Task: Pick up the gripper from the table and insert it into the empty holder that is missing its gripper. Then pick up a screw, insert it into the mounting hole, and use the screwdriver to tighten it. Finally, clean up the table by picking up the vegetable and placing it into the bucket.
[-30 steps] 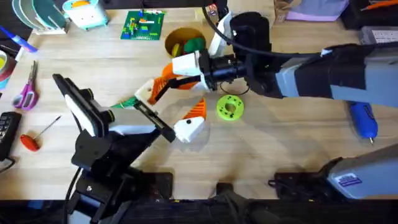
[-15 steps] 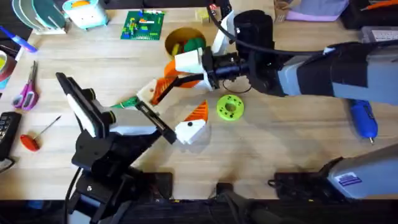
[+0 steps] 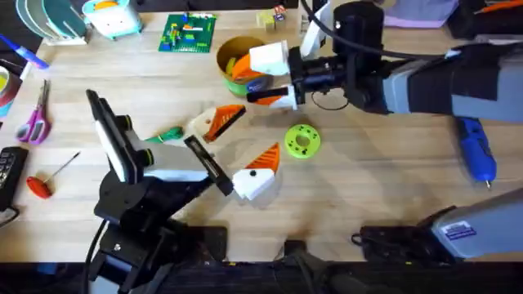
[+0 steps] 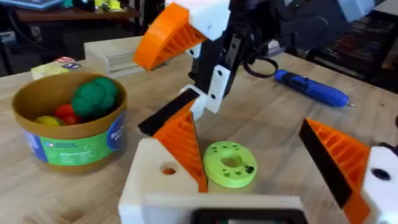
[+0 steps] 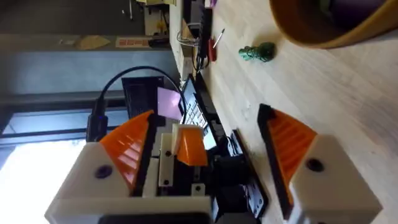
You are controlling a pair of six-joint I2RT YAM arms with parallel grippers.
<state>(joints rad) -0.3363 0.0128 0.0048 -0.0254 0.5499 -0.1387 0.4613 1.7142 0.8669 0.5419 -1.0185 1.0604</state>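
Right hand: shifted up and rightward, clear of left hand, now beside bucket. Left hand: fingers spread wider.

Even, bright light falls on the table (soft shadows only), with the wrist views' near parts blurred.

Both arms were built of black and grey links. The right arm had broad grey housings, a black wrist and a thin black cable looping beside it. The left arm was mostly black with a white segment. Each gripper, left and right, carried white plastic finger blocks with a small round screw hole, tipped with orange ribbed wedge pads backed in black.
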